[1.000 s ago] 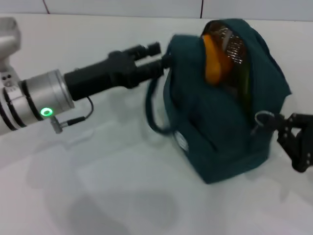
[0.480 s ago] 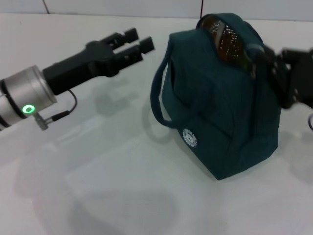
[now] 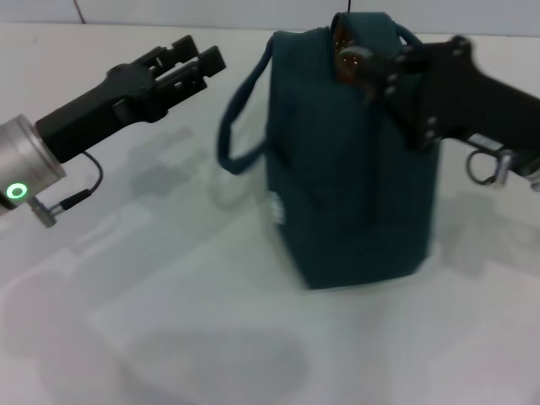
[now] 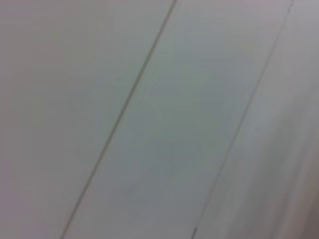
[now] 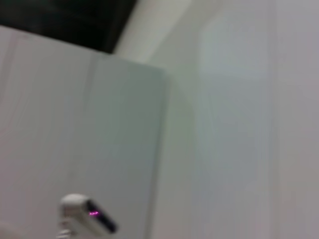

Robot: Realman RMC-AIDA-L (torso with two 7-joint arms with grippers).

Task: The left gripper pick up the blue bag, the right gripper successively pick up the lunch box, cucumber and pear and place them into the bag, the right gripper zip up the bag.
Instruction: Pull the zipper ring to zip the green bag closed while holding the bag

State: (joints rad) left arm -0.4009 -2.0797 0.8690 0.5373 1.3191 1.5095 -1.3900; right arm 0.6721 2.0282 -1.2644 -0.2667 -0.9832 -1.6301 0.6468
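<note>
The blue bag (image 3: 346, 160) stands upright mid-table, one loop handle (image 3: 234, 126) hanging off its left side. My right gripper (image 3: 377, 69) reaches in from the right at the bag's top edge and is shut on the metal ring zipper pull (image 3: 350, 59). Only a small gap (image 3: 341, 40) remains at the top, showing something orange-brown. The lunch box, cucumber and pear are hidden inside the bag. To the left of the bag, clear of the handle, my left gripper (image 3: 194, 55) hangs open and holds nothing. Neither wrist view shows the bag.
The bag stands on a white table (image 3: 169, 321) whose back edge meets a pale wall (image 3: 211, 10). A looped cable (image 3: 483, 169) hangs under the right wrist. The right wrist view shows a small white device (image 5: 87, 216) with a pink light.
The left gripper let go of the bag's handle and drew back left. The right gripper rose from the bag's lower right to its top, the opening narrowed, and the bag shifted left.
</note>
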